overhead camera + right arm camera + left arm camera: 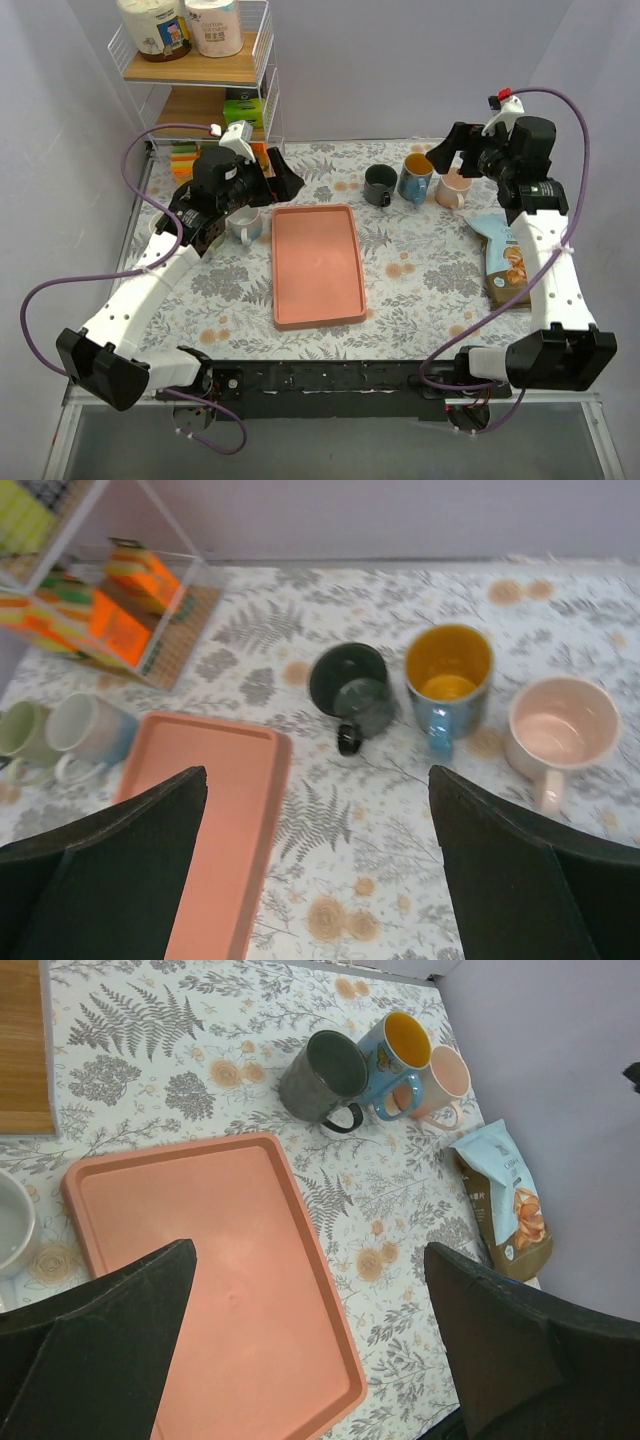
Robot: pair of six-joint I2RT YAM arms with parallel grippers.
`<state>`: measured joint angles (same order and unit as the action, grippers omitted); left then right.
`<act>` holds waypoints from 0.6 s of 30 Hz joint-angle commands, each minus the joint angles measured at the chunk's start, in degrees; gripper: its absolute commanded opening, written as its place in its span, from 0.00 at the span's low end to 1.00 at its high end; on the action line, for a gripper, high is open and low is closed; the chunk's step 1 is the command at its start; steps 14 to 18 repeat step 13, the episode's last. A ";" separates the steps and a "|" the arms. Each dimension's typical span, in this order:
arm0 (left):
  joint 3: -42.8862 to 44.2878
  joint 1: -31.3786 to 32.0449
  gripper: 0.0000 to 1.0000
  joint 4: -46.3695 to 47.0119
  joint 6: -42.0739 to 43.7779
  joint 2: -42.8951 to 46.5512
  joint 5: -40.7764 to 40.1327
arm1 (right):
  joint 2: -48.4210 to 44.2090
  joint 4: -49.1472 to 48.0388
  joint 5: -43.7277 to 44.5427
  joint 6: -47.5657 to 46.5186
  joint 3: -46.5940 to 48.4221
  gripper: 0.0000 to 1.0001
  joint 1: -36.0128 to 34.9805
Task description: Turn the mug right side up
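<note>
Three mugs stand together at the back right with their mouths up: a dark grey mug [380,185] [325,1075] [352,688], a blue mug with a yellow inside [416,178] [448,675] and a pink mug [453,188] [556,730]. A white-and-blue mug [244,224] [92,730] stands upright left of the tray, with a green mug [20,735] beside it. My left gripper [283,178] [310,1340] is open and empty, raised over the tray's back left. My right gripper [447,155] [318,870] is open and empty, raised above the three mugs.
A salmon tray [318,265] lies in the middle of the floral cloth. A snack bag [503,258] lies at the right edge. A wire shelf [205,70] with boxes and jars stands at the back left. Orange and green packets [95,615] sit at its foot.
</note>
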<state>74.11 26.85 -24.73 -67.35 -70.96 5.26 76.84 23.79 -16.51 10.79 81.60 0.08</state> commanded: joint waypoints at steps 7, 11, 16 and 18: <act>2.80 0.04 0.98 -1.90 0.20 0.82 -3.94 | -6.17 -14.92 -18.29 2.57 -4.17 0.99 0.01; 2.62 0.13 0.98 -1.90 0.03 1.17 -4.20 | -6.26 -15.00 -18.73 2.75 -4.35 0.99 0.01; 2.27 0.13 0.98 -1.46 0.11 1.78 -4.11 | -6.35 -15.09 -18.73 2.84 -4.35 0.99 0.01; 2.27 0.13 0.98 -1.46 0.11 1.78 -4.11 | -6.35 -15.09 -18.73 2.84 -4.35 0.99 0.01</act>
